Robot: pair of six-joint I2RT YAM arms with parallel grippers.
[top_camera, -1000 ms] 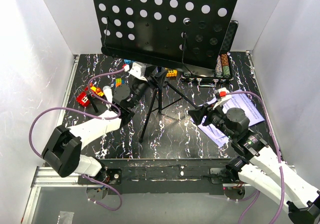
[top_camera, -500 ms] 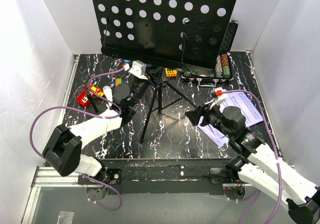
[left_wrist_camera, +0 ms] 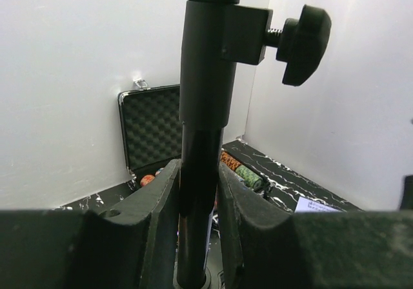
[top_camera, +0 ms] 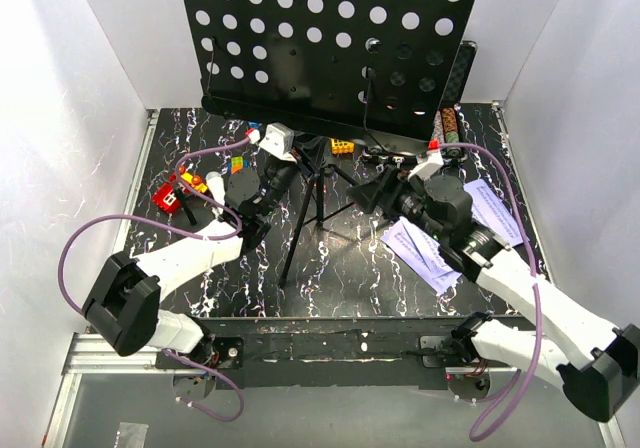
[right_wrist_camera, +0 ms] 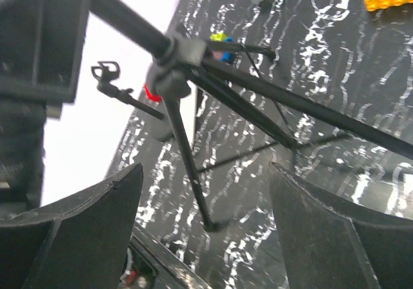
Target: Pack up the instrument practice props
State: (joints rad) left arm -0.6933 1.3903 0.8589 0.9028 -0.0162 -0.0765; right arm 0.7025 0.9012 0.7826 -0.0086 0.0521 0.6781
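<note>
1. The bench (top_camera: 340, 268) is a black slab veined with white. Plain white walls (top_camera: 80, 88) close it in at 9, 12 and 3 o'clock, and a metal rail (top_camera: 100, 353) runs along its 6 o'clock edge.
2. The black music stand (top_camera: 330, 38) stands upright near the middle. Its tripod legs (top_camera: 300, 228) are splayed on the bench, and its hole-punched desk rises at 12 o'clock in front of the rear wall.
3. The left gripper (left_wrist_camera: 198, 195) has its jaws clamped on the stand's pole (left_wrist_camera: 205, 108), below the clamp knob (left_wrist_camera: 303, 44).
4. The right gripper (right_wrist_camera: 205, 199) sits at about 3 o'clock from the tripod, with its jaws wide apart and facing the legs.
5. White sheet-music pages (top_camera: 425, 253) lie flat at 4 o'clock, partly under the right arm.
6. A black case of poker chips (left_wrist_camera: 151, 128) stands open at 1 o'clock by the rear wall.
7. Toy blocks (top_camera: 168, 196) lie scattered between 10 and 12 o'clock.
</note>
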